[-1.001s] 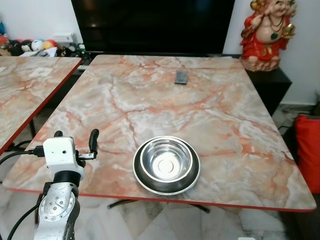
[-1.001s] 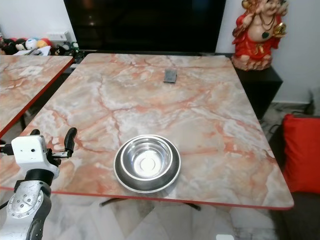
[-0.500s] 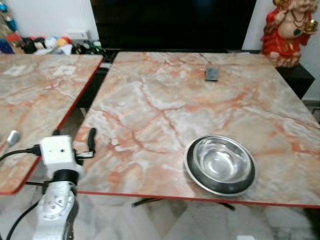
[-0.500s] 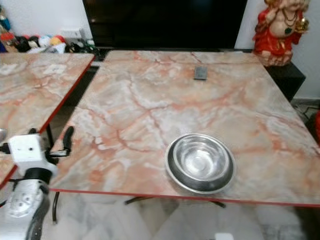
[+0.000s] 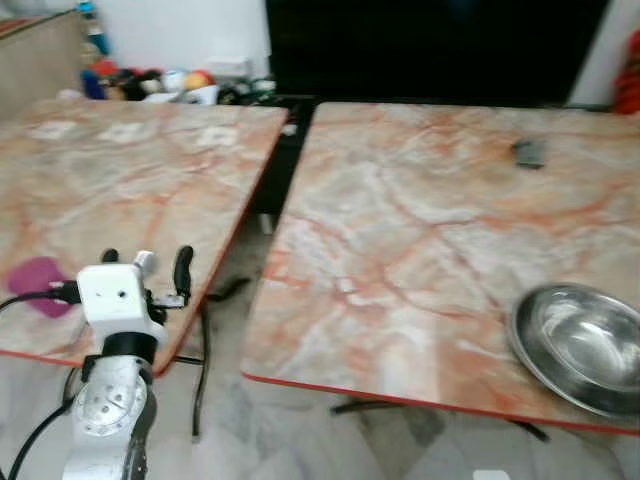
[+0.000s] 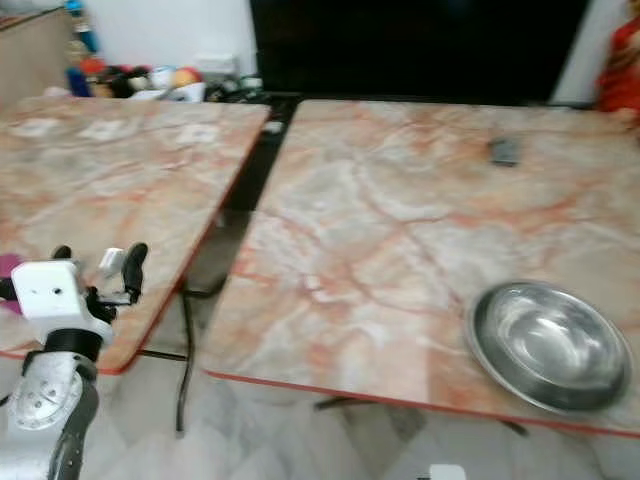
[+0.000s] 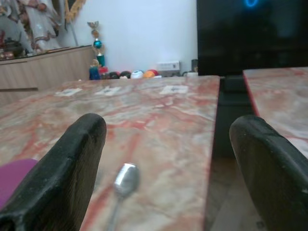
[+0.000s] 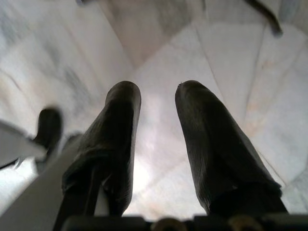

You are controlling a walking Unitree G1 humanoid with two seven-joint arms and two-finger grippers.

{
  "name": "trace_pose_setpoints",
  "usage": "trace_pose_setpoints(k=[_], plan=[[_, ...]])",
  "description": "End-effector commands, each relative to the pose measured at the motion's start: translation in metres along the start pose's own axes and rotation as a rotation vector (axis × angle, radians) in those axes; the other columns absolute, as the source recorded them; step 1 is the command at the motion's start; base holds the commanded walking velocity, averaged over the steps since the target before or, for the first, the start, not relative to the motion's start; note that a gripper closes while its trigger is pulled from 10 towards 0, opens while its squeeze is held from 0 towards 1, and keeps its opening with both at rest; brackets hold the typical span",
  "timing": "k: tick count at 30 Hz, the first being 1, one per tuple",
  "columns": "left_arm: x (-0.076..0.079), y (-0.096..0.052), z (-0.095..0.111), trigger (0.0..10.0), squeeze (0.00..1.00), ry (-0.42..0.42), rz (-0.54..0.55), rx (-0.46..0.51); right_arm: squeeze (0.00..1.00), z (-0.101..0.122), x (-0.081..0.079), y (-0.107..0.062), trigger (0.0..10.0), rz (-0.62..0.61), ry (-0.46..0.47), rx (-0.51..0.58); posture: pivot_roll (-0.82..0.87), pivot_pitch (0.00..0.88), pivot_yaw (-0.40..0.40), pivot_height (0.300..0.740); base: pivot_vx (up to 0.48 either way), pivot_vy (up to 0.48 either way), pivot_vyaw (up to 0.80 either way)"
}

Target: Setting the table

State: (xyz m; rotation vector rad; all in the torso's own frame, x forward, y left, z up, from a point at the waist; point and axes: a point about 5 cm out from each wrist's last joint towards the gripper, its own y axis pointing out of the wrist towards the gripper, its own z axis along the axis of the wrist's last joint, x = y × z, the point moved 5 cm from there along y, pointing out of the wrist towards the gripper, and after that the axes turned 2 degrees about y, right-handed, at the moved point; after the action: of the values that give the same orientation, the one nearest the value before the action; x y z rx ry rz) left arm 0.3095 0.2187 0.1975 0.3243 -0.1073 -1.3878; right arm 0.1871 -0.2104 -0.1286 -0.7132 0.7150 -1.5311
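A steel bowl (image 5: 585, 345) rests on a dark plate near the front edge of the right marble table (image 5: 420, 230). My left gripper (image 5: 147, 258) is raised at the lower left, open and holding nothing, over the front edge of the left marble table (image 5: 120, 190). Just beyond its fingers a silver spoon (image 7: 125, 180) lies on that table beside a purple cup (image 5: 35, 272). My right gripper (image 8: 158, 89) hangs over the pale floor, fingers a little apart with nothing between them.
A narrow gap (image 5: 235, 300) with black table legs separates the two red-edged tables. A small dark flat object (image 5: 528, 152) lies far back on the right table. Toys (image 5: 150, 80) and a black screen (image 5: 430, 45) stand behind.
The camera has swung to the left: the bowl now sits at the picture's right edge, and the left table with the spoon and purple cup has come into view. My left arm keeps its pose.
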Motion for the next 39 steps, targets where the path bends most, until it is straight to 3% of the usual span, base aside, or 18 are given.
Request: trace_pose_setpoints(k=[1,20,31,39], plan=[[-0.001,0.001,0.005,10.0,0.0,0.012,0.0,0.016,0.0,-0.006,-0.001,-0.001,10.0,-0.002,0.014,-0.013,0.1,0.085,-0.017,0.74,0.0,0.431,0.0],[-0.002,0.002,0.01,10.0,0.0,0.016,0.002,0.035,0.0,-0.006,-0.001,-0.001,10.0,0.003,0.002,-0.013,0.1,0.085,-0.017,0.74,0.0,0.431,0.0],[-0.004,0.003,0.013,10.0,0.0,0.02,0.01,0.044,0.0,-0.005,-0.002,-0.001,10.0,0.008,0.003,-0.011,0.11,0.087,-0.016,0.74,0.0,0.429,0.71],[-0.004,0.003,0.016,10.0,0.0,0.019,0.008,0.063,0.0,-0.006,-0.002,-0.001,10.0,0.006,0.012,-0.012,0.11,0.088,-0.015,0.74,0.0,0.184,0.0]])
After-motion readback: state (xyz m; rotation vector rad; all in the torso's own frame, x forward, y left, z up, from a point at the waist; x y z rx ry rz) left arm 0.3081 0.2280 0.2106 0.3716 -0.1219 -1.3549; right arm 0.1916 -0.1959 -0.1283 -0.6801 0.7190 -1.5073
